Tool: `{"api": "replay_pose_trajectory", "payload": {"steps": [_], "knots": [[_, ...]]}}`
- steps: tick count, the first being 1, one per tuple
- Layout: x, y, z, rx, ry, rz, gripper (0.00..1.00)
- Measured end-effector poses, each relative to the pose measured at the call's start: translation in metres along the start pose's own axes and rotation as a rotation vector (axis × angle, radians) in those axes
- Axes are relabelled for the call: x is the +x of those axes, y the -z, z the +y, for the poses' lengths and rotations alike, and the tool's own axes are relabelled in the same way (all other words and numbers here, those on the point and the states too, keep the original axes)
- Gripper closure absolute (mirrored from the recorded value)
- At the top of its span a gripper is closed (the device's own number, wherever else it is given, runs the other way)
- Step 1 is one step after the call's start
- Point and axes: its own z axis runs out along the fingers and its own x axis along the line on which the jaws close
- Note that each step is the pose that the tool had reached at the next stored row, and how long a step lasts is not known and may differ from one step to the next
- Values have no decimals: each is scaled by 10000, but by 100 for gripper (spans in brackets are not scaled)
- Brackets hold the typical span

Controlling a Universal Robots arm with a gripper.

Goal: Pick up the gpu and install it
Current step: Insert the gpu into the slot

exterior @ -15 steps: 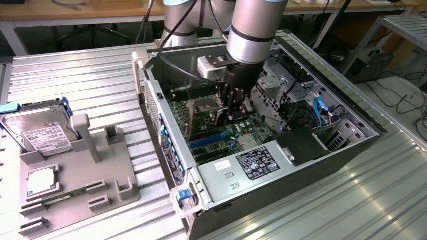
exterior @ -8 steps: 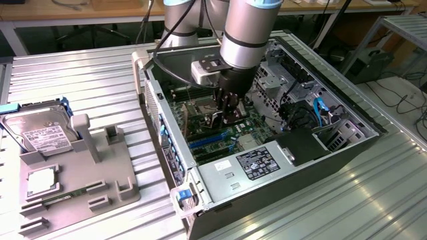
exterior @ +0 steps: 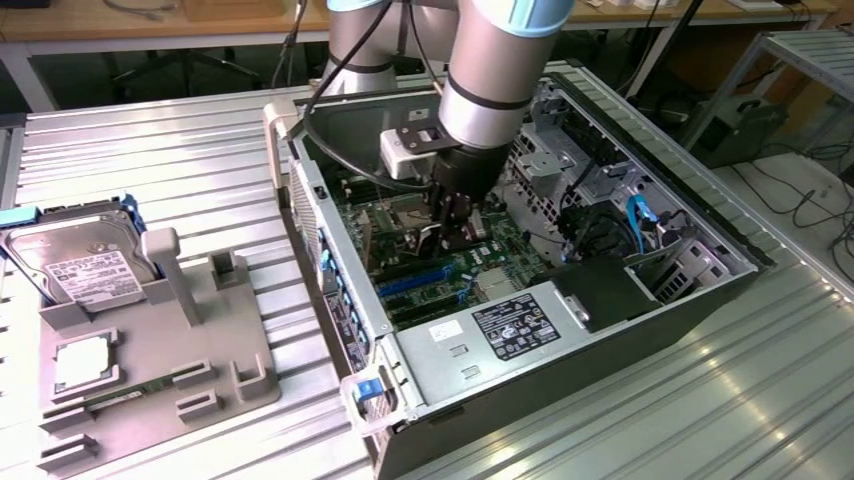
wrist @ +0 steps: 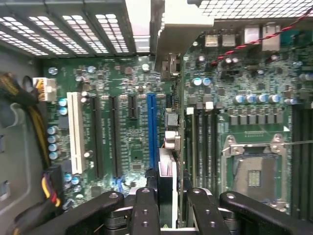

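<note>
Fingers [wrist: 146, 215] of the end effector [wrist: 168, 205] clamp the gpu [wrist: 167, 171] edge-on, at three o'clock of the blue slot [wrist: 152, 129]; picked up, not yet seated.

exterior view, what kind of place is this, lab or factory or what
Probably a robotics lab or test workshop: an opened computer case lies on a ribbed metal table, a grey parts fixture holds a hard drive, and wooden workbenches with cables stand behind.

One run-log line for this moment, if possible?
gripper: shut on gpu | place: inside case, above motherboard | gpu: edge-on, near blue slot, seating unclear
</note>
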Motion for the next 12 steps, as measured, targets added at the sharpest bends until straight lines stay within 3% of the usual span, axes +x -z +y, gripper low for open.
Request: {"api": "replay_pose_trajectory", "payload": {"steps": [5,7,8,10,12], "knots": [[83,-3,18,8,-2,-15,72],[88,-3,38,52,9,-50,72],[88,-4,49,145,19,-54,72],[89,-8,63,418,34,-64,72],[89,-15,78,449,35,-69,72]]}}
